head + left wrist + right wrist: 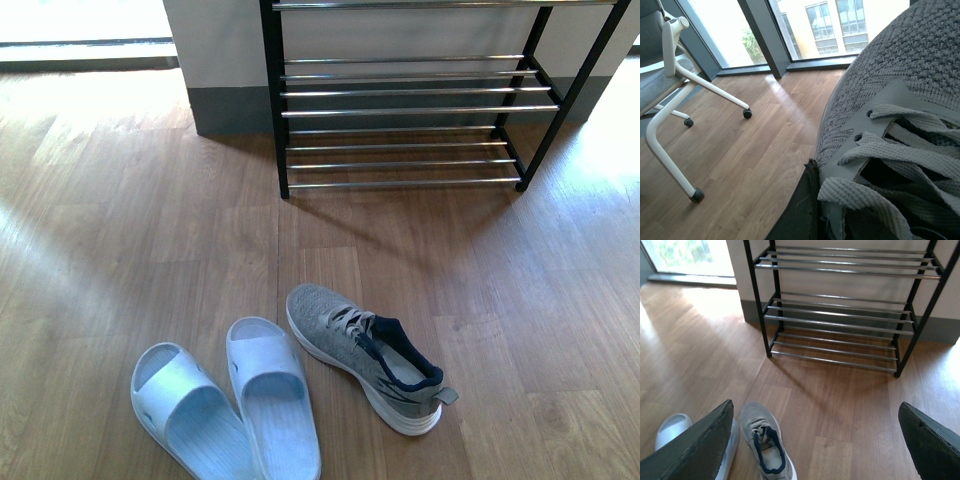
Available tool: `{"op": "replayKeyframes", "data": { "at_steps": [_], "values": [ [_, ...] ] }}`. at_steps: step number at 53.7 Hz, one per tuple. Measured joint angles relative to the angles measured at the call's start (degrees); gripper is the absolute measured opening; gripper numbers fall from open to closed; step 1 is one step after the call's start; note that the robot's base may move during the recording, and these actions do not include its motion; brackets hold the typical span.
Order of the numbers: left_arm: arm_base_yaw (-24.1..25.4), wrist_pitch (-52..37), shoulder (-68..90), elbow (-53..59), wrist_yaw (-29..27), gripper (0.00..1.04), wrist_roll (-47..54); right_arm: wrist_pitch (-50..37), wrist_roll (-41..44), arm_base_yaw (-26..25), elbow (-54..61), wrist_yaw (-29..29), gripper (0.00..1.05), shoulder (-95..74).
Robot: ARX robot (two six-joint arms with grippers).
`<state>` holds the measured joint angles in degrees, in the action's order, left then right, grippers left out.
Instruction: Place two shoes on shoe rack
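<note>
One grey sneaker (890, 100) fills the left wrist view close up, its laces and knit toe facing the camera. My left gripper (830, 220) is shut on it, with one dark finger (795, 215) showing along its side. A second grey sneaker (365, 355) (765, 445) lies on the floor. Two pale blue slides (185, 415) (275, 395) lie to its left. The shoe rack (400, 110) (840, 315) stands against the wall with bare rods. My right gripper (817, 440) hangs open above the floor, to the right of the floor sneaker. Neither arm shows in the front view.
Wood floor (420, 260) stretches between the shoes and the rack. A white-framed office chair on castors (675, 100) stands near tall windows (790, 25) in the left wrist view. A grey skirting runs along the wall behind the rack.
</note>
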<state>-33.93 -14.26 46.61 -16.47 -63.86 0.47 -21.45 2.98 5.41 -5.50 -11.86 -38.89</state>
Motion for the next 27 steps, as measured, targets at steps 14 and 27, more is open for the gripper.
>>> {"op": "replayKeyframes", "data": {
  "at_steps": [14, 27],
  "values": [
    [0.0, 0.0, 0.0, 0.0, 0.0, 0.02, 0.0, -18.3, 8.4, 7.5, -19.7, -0.3, 0.96, -63.0],
    [0.0, 0.0, 0.0, 0.0, 0.0, 0.02, 0.0, -19.3, 10.6, 8.6, -36.0, 2.3, 0.96, -95.9]
  ]
}}
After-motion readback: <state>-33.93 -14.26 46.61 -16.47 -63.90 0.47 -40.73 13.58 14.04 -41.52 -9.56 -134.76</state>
